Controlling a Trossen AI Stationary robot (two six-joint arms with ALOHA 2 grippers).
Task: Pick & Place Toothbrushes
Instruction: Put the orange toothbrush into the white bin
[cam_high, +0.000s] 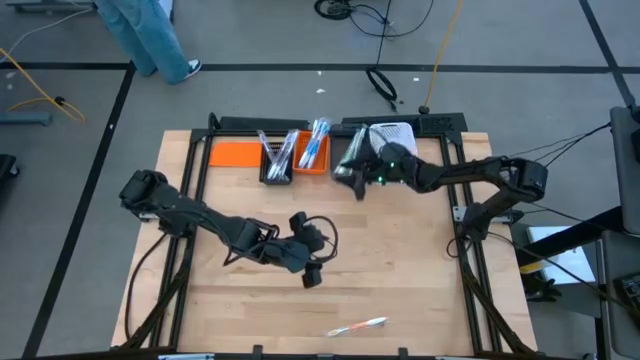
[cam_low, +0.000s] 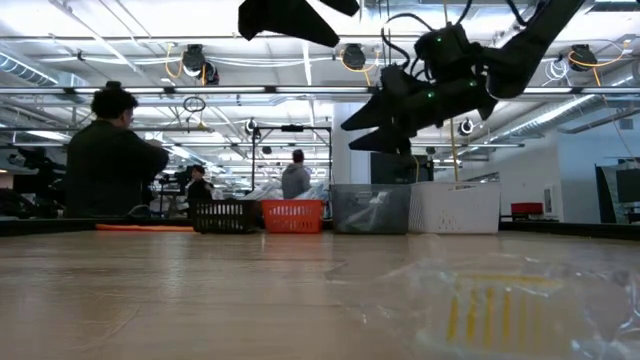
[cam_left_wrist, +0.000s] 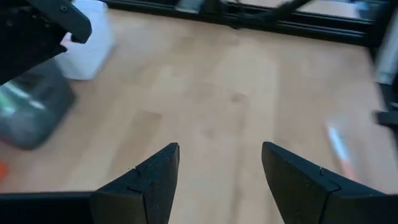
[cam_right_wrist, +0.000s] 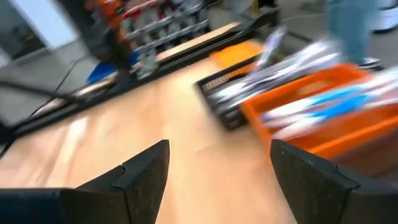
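Note:
One wrapped toothbrush (cam_high: 358, 326) lies flat near the table's near edge; it shows as a blur close to the camera in the low view (cam_low: 500, 300) and in the left wrist view (cam_left_wrist: 339, 149). More toothbrushes stand in the black bin (cam_high: 277, 160) and the orange bin (cam_high: 312, 150) at the far edge, also seen in the right wrist view (cam_right_wrist: 323, 102). My left gripper (cam_high: 312, 275) (cam_left_wrist: 221, 149) is open above the table's middle. My right gripper (cam_high: 352, 182) (cam_right_wrist: 219, 146) is open, raised just in front of the bins.
A row of bins stands along the far edge: black (cam_low: 225, 215), orange (cam_low: 292, 215), grey (cam_low: 370, 208) and white (cam_low: 455, 208). A flat orange piece (cam_high: 235, 153) lies left of the black bin. People stand in the room beyond the table (cam_low: 110, 150).

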